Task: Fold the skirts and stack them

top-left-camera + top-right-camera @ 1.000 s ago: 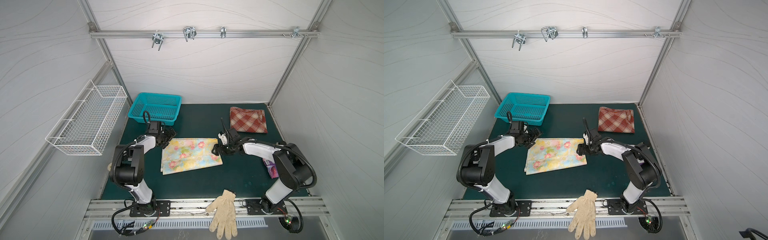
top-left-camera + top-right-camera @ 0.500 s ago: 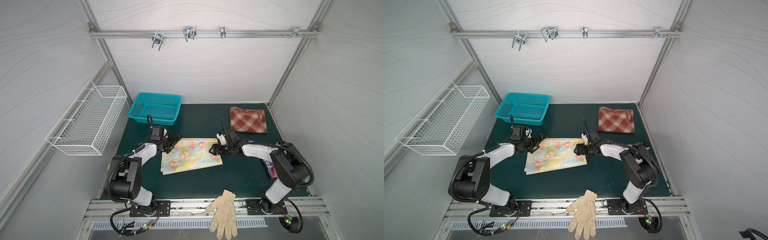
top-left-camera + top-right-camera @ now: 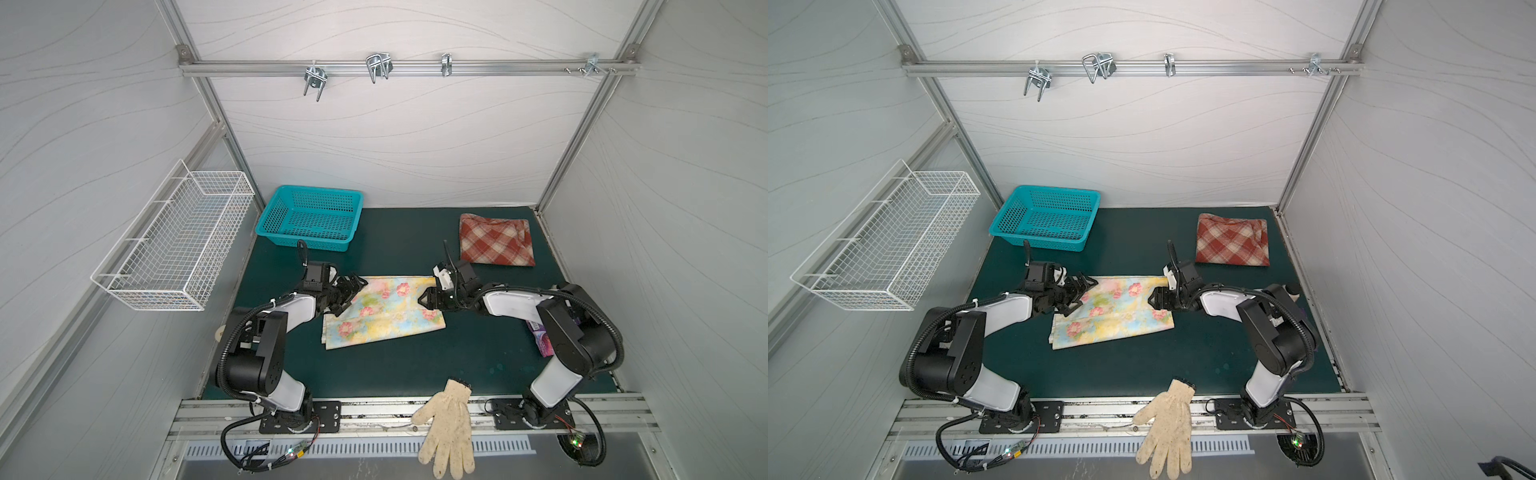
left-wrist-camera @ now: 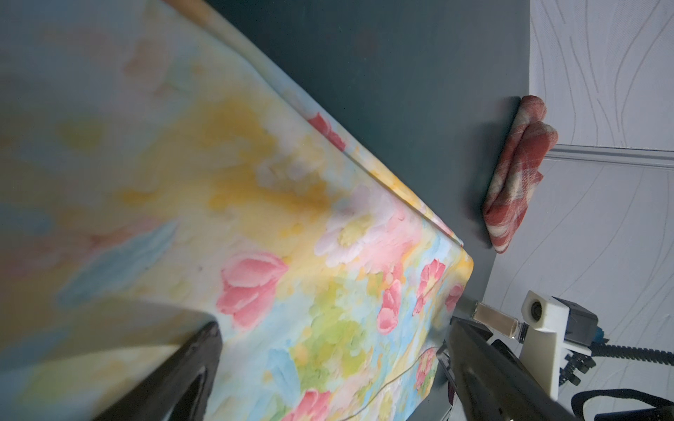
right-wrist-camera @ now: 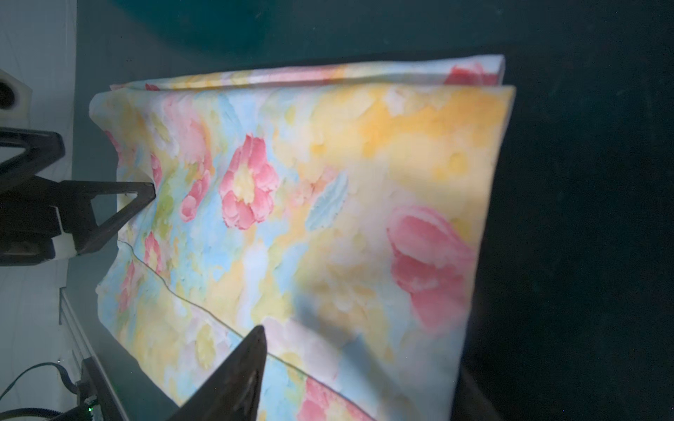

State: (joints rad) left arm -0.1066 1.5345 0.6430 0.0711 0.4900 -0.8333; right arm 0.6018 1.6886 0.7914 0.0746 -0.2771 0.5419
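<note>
The left gripper (image 3: 349,296), jaws wide, and right gripper (image 3: 424,300), grip unclear, flanked the floral skirt (image 3: 386,316) between them, probably to fold it; the folded plaid skirt (image 3: 494,243) waited beyond the right gripper.

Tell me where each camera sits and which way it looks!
Top views: high above the front edge, looking down at the green table, floral skirt and plaid skirt; both arms, left end effector and right end effector show.
Left wrist: on the left arm, low over the floral skirt, facing the plaid skirt; its own dark fingers show.
Right wrist: on the right arm, facing across the floral skirt toward the left end effector; both own fingers show, one dimly.
Shared: every view shows the floral skirt.
</note>
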